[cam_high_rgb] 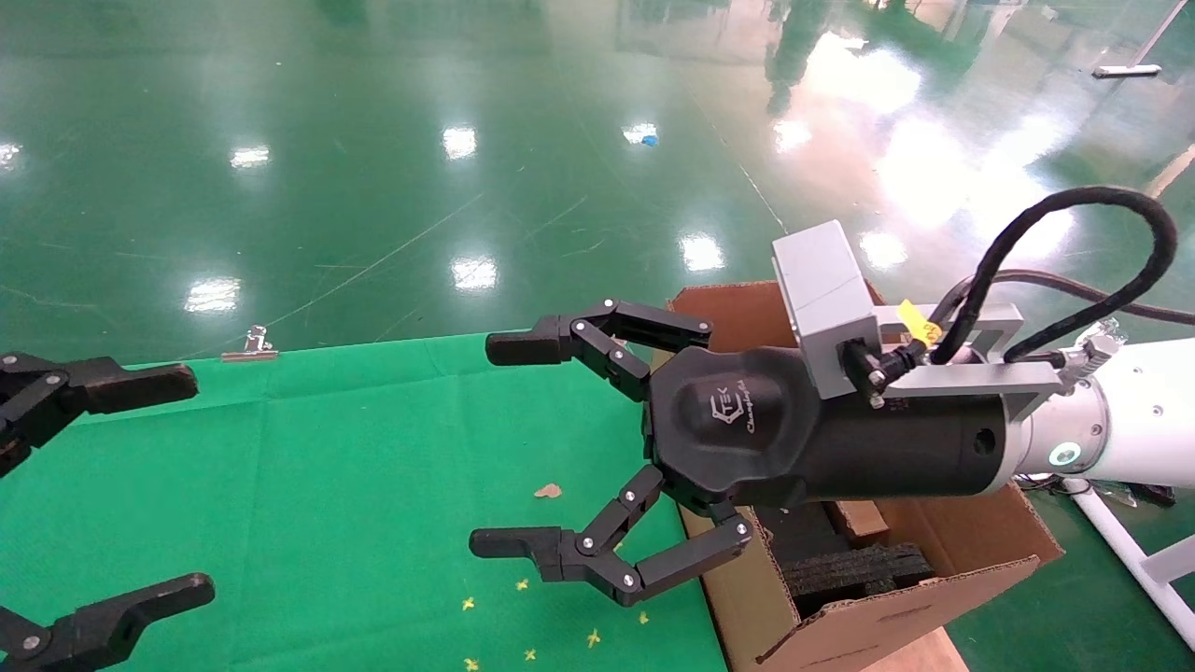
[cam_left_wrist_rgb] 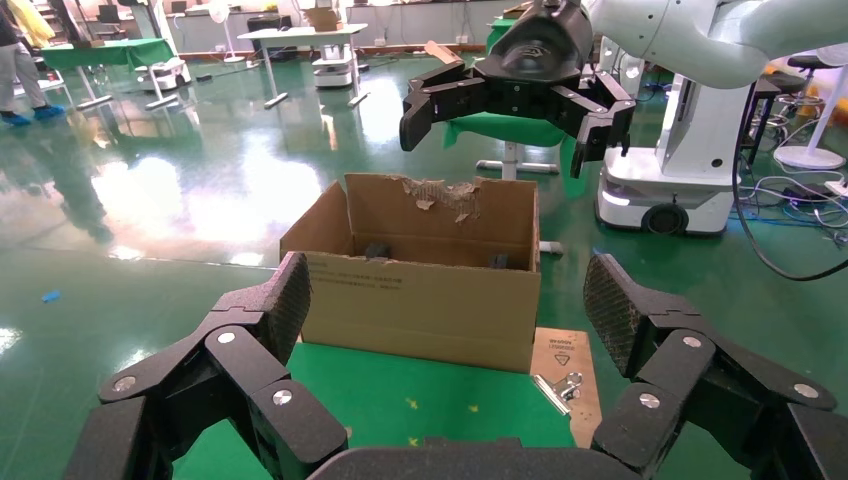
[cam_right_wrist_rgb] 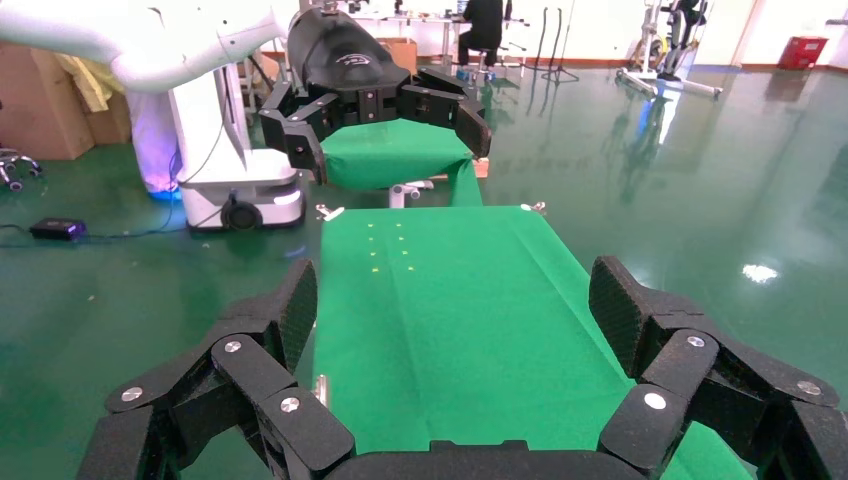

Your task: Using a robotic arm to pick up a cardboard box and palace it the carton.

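My right gripper [cam_high_rgb: 502, 445] is open and empty, on the white robotic arm [cam_high_rgb: 1130, 420]. It hangs over the right side of the green table, just left of the carton [cam_high_rgb: 896, 616]. The carton stands open at the table's right end, with black foam blocks [cam_high_rgb: 840, 569] inside; it also shows in the left wrist view [cam_left_wrist_rgb: 420, 310]. A brown piece [cam_high_rgb: 857, 519] lies beside the foam, mostly hidden by the gripper; I cannot tell if it is the cardboard box. My left gripper [cam_high_rgb: 185, 485] is open and empty at the table's left edge. Each wrist view shows its own open jaws, left [cam_left_wrist_rgb: 450, 300] and right [cam_right_wrist_rgb: 456, 300].
The green cloth table [cam_high_rgb: 355, 485] holds a small brown scrap [cam_high_rgb: 548, 490] and yellow marks. A metal binder clip [cam_high_rgb: 250, 347] grips its far edge, another [cam_left_wrist_rgb: 560, 385] its corner near the carton. Shiny green floor lies all around.
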